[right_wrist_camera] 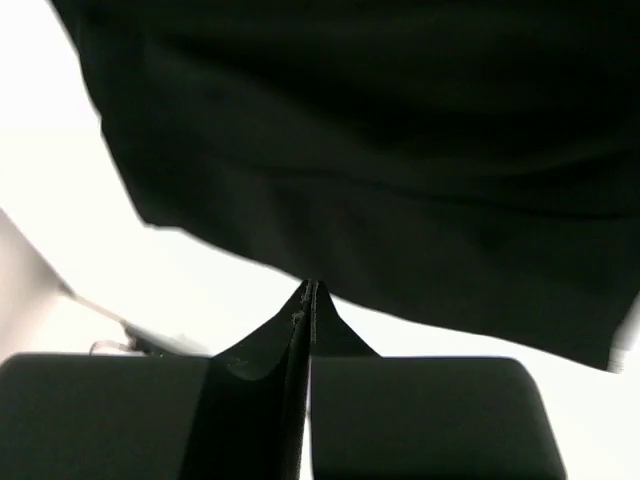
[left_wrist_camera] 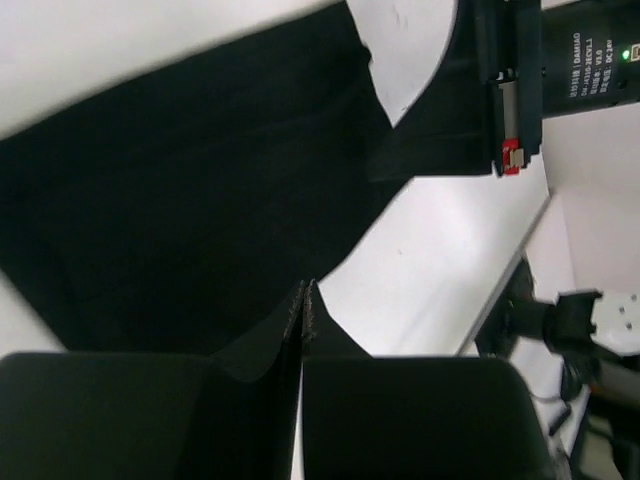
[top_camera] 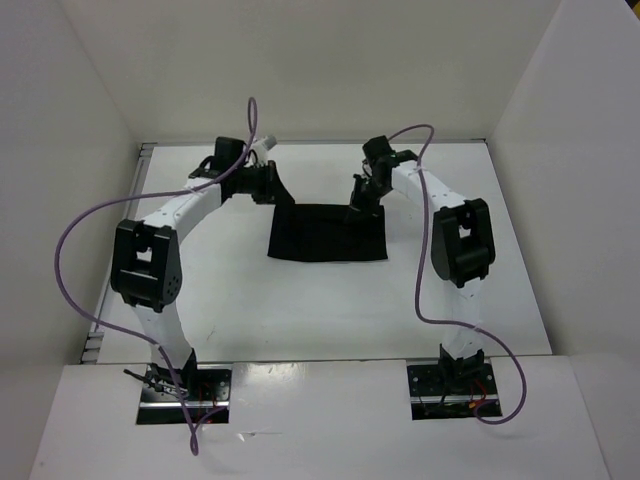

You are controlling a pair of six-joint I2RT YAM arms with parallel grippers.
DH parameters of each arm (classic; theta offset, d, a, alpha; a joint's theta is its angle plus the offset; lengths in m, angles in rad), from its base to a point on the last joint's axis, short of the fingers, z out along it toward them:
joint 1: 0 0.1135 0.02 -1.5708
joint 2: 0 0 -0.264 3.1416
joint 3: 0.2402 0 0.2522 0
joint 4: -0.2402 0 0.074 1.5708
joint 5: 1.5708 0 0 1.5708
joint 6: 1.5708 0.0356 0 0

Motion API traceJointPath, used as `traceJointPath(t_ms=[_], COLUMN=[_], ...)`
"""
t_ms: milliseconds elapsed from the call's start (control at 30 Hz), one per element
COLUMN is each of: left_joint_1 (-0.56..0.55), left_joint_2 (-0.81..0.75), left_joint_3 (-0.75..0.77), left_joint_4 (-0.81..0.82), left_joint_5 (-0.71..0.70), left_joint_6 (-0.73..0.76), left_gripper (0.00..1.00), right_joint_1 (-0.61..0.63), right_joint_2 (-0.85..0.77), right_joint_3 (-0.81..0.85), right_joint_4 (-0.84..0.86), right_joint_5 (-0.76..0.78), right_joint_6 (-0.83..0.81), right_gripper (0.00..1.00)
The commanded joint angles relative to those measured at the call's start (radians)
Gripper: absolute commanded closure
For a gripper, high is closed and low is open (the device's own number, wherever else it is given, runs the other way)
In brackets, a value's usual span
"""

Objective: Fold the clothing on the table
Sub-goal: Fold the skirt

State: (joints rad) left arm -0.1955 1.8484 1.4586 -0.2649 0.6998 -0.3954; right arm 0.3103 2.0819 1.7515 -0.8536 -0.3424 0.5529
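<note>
The black clothing [top_camera: 328, 233] lies as a flat rectangle on the white table [top_camera: 250, 300], just past the middle. My left gripper [top_camera: 281, 197] is at its far left corner, where the fabric lies flat below the fingers. In the left wrist view this gripper [left_wrist_camera: 305, 290] has its jaws pressed together on nothing, above the clothing [left_wrist_camera: 180, 200]. My right gripper [top_camera: 357, 205] hovers over the far edge towards the right. In the right wrist view it [right_wrist_camera: 310, 288] is shut on nothing, above the clothing [right_wrist_camera: 400, 150].
White walls close the table in at the back and both sides. A thin metal rim [top_camera: 141, 165] runs along the left side. Purple cables [top_camera: 70, 240] loop off both arms. The arm bases [top_camera: 185, 385] are bolted at the near edge.
</note>
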Motion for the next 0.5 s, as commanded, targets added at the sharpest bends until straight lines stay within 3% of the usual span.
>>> traceJointPath(t_ms=[0, 233, 467], left_joint_1=[-0.015, -0.015, -0.015], left_joint_2=[0.069, 0.159, 0.138], left_joint_3=[-0.029, -0.078, -0.132], left_joint_4=[0.024, 0.033, 0.024], left_joint_5=[0.113, 0.113, 0.084], left_joint_6=[-0.002, -0.002, 0.016], left_gripper=[1.0, 1.0, 1.0], right_joint_1=[0.018, 0.006, -0.089], right_joint_2=[0.004, 0.138, 0.302], right_joint_3=[-0.024, 0.049, 0.224], right_joint_4=[0.076, 0.102, 0.093], right_joint_5=[-0.107, -0.177, -0.196], right_joint_6=[0.018, -0.005, -0.015], right_gripper=[0.99, 0.99, 0.99])
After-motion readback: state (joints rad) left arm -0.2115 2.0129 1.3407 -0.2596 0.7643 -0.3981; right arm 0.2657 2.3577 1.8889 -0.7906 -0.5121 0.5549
